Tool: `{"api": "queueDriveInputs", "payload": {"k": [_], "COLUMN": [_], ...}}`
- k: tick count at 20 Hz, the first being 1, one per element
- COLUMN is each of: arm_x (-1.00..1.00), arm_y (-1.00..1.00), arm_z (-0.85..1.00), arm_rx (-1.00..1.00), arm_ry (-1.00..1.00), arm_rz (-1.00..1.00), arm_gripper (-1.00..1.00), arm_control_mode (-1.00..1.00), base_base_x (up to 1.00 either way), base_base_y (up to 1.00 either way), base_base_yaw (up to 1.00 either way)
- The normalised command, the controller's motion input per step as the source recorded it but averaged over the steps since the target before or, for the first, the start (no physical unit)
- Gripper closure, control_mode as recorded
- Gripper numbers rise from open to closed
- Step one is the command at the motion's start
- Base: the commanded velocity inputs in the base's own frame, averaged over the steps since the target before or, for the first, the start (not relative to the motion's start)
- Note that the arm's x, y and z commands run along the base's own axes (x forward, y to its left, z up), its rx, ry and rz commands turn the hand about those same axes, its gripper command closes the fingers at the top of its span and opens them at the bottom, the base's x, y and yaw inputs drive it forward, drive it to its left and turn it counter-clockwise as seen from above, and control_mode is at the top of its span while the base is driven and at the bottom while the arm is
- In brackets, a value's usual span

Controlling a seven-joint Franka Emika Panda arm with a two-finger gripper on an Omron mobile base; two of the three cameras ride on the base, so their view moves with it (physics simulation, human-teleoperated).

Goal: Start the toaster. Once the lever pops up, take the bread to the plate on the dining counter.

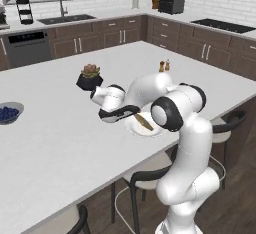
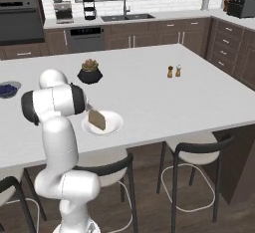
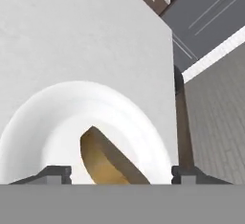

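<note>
The bread, a tan slice with a brown crust, stands on edge, leaning in the white plate. The plate sits near the front edge of the white-topped dining counter. My gripper hangs right over the plate, open, its two fingertips wide apart on either side of the slice with gaps to it. In the base views the bread shows just beyond my hand. The dark toaster stands on the far back counter.
A potted succulent stands behind the plate. A grey bowl of blue berries is at the left, salt and pepper shakers to the right. Stools line the counter's near edge.
</note>
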Motion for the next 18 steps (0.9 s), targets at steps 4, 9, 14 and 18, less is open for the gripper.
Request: {"api": "queueDriveInputs", "payload": {"k": [4, 9, 14, 18], "arm_x": [0.0, 0.0, -0.05, -0.64], "arm_y": [0.26, 0.29, 0.34, 0.18], "arm_z": [0.13, 0.56, 0.87, 1.0], "arm_rx": [0.06, 0.15, 0.21, 0.27], "arm_ry": [-0.12, -0.18, -0.19, -0.3], "arm_rz": [0.06, 0.1, 0.11, 0.04], "arm_gripper": [-1.0, -1.0, -1.0, -1.0], "arm_control_mode": [-1.0, -1.0, -1.0, -1.0], "base_base_x": [0.0, 0.0, 0.0, 0.0], "base_base_y": [0.0, 0.0, 0.0, 0.0], "base_base_yaw": [0.0, 0.0, 0.0, 0.0]}}
